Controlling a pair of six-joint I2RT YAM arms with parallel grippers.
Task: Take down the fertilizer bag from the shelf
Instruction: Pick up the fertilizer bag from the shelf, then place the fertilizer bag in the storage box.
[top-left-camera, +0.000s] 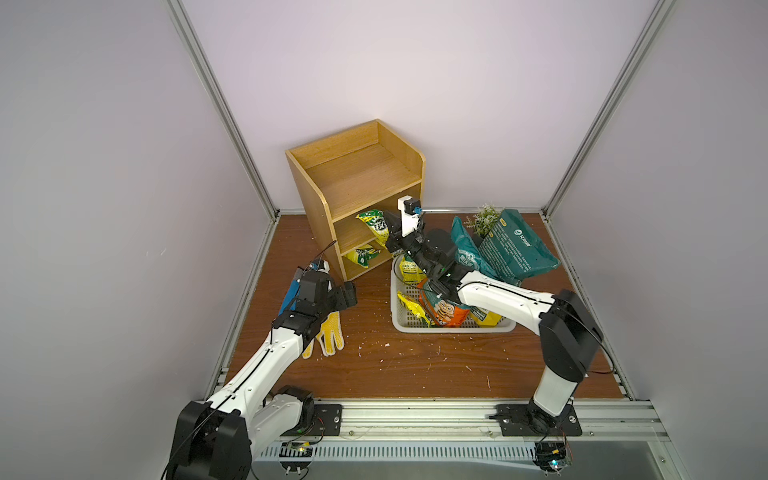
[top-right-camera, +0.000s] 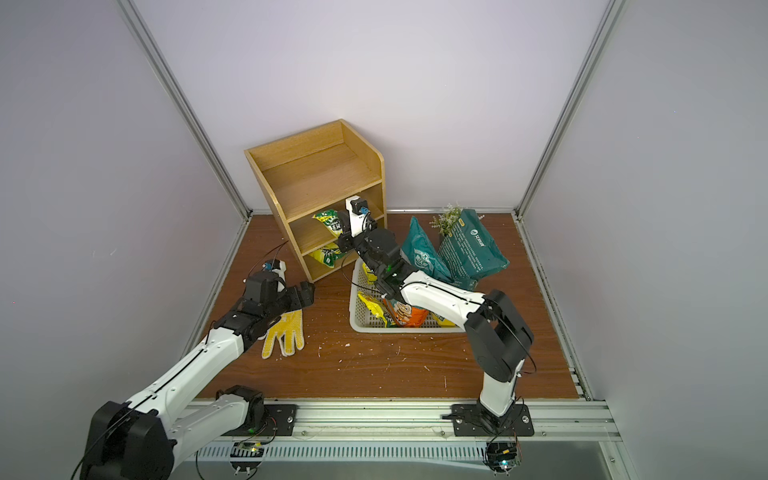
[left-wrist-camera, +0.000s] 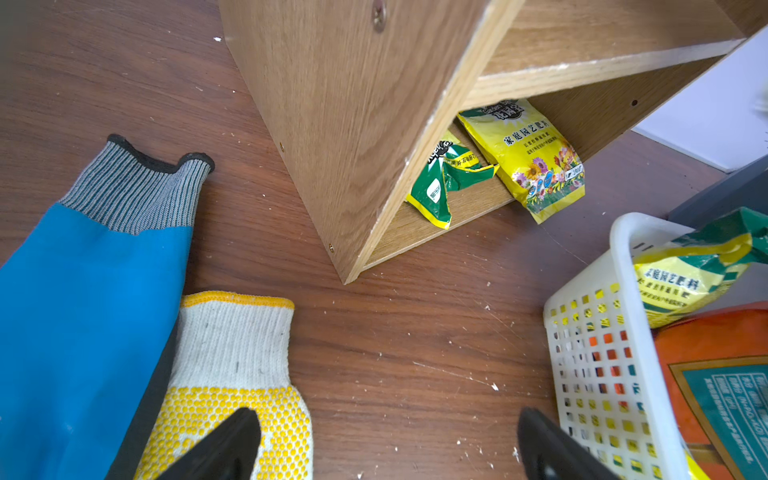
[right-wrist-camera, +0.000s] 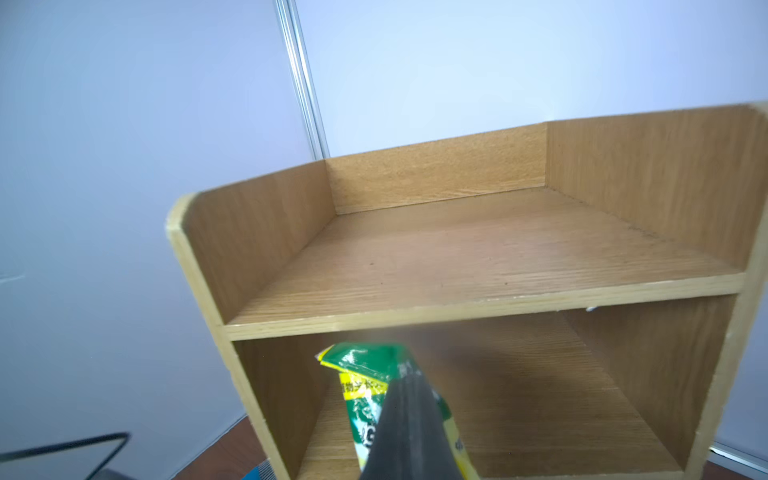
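Green-and-yellow film, the fertilizer bag (top-left-camera: 371, 221) hangs from the right claw at the middle tier of the shelf (top-left-camera: 313, 199), its top end at the open front. The right claw (right-wrist-camera: 406, 388) has its jaws pressed tight together on that top end, a thin pinch on slick film rather than a hold on the bag's body. That is where trouble would most likely start. If the pull comes fast or slanted, the film could slide out of the pinch and the bag drop back onto the tier or down to the table. If the claw lifts before it draws back, the bag's top could catch under the board above, and the light shelf might shift with it. Once free, the bag will probably swing below the grip and could brush the two bags (left-wrist-camera: 525, 153) on the bottom tier. In both top views the bag lies at about ten o'clock of the claw, touching it. The white basket (top-left-camera: 453, 329) sits near, at about five o'clock of the claw. The left claw (left-wrist-camera: 386, 451) hangs well apart, at about seven o'clock of the shelf. Its jaws are spread wide and empty, partly over a yellow-dotted glove (top-left-camera: 330, 338) that lies beside a blue glove (top-left-camera: 289, 295).
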